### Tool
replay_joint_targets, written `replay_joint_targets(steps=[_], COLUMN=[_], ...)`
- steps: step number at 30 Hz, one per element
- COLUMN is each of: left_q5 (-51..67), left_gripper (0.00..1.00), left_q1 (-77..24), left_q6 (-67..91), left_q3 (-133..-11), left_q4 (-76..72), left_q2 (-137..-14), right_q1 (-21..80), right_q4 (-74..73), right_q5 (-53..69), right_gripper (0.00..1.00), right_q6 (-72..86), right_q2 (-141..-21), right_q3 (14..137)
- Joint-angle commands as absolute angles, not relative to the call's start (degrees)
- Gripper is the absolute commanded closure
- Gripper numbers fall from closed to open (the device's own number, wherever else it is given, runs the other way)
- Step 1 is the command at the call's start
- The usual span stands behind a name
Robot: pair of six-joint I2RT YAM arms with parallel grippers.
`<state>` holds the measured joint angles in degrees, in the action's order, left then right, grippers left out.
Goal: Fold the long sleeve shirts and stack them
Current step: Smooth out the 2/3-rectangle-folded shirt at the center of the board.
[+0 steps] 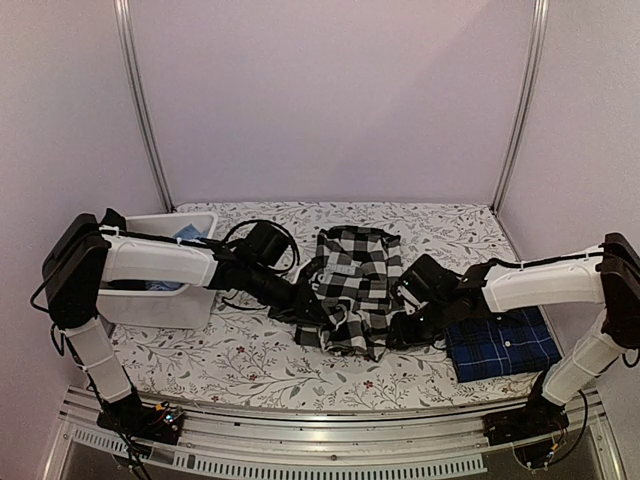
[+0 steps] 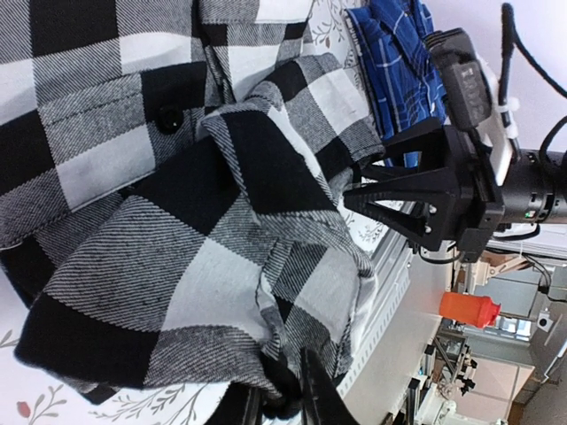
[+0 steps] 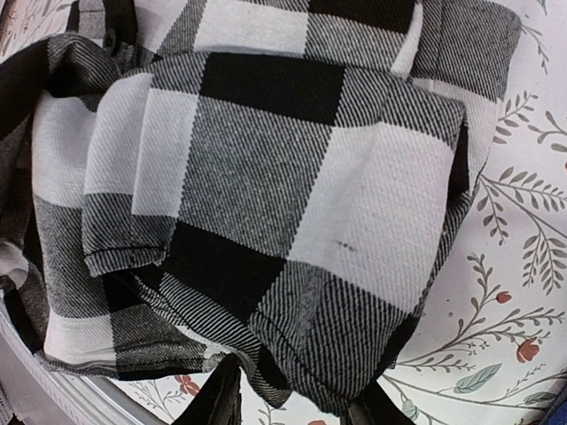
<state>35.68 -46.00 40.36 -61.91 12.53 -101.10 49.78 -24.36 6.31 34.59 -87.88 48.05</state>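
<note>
checked shirt [image 1: 355, 275]: lies mid-table, partly folded, running away from the arms; near end bunched and doubled over between the two pincers.
blue shirt [image 1: 503, 345]: lies folded flat near the right front corner of the table [image 1: 250, 360], beside the right arm and apart from the checked shirt.
left pincer [image 2: 283, 398]: clenched on the near edge of the checked shirt, a thin pinch of cloth between the fingers.
right pincer [image 3: 297, 403]: fingers set apart on either side of a thick doubled fold at the near right edge; pressing it or letting it go, cannot tell.
weight: probably light for its bulk, easily lifted by one edge.
stiffness: soft woven cloth, judged limp; likely sags wherever unsupported and keeps a crease only when laid flat.
slip: coarse twill, likely good friction on the pads; layers more apt to slide over one another than out of a grip.
fragility: little; buttons the only hard spots, best kept out of the jaws.
where to hold: two points well apart along one folded edge, taking all layers together so the fold travels as one.
risk: a single-layer pinch probably peels the top layer and undoes the fold.
tub [image 1: 160, 300]: stands at the left, behind the left arm.
</note>
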Motion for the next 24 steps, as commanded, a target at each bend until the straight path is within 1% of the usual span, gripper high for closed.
replay_joint_targets(steps=[1, 3, 6, 8, 11, 16, 20, 23, 24], left_q5=[36.6, 36.6, 36.6, 36.7, 36.9, 38.4, 39.0, 38.6, 38.4], left_gripper=[0.84, 0.84, 0.85, 0.84, 0.84, 0.84, 0.84, 0.83, 0.82], left_q1=[-45.1, -45.0, -44.7, -44.3, -43.1, -39.8, -36.9, -35.2, -34.7], left_q6=[40.2, 40.1, 39.9, 39.9, 39.9, 39.9, 40.3, 40.8, 40.9], left_q3=[-63.7, -64.0, -64.7, -65.1, -65.6, -67.8, -70.0, -71.5, -72.0], left_q4=[11.3, 11.3, 11.3, 11.2, 10.4, 7.9, 5.4, 4.2, 3.7], left_q2=[-101.3, -101.6, -102.0, -102.2, -102.9, -106.4, -110.2, -112.8, -113.7], right_q1=[50.1, 50.0, 50.0, 50.0, 49.0, 45.0, 41.5, 39.2, 38.7], right_q4=[-23.4, -23.5, -23.3, -23.5, -23.6, -22.6, -20.7, -19.1, -18.6], right_q5=[5.7, 5.3, 4.7, 4.3, 4.6, 4.6, 4.1, 3.6, 3.3], right_gripper=[0.65, 0.7, 0.82, 0.89, 0.94, 0.95, 0.96, 0.94, 0.91], right_q6=[35.0, 35.1, 35.4, 35.6, 35.5, 35.0, 34.3, 33.7, 33.5], right_q2=[-89.9, -90.5, -90.3, -89.7, -88.9, -89.2, -92.1, -94.4, -95.6], right_q3=[49.2, 49.8, 51.0, 52.1, 53.4, 56.2, 59.8, 62.4, 63.4])
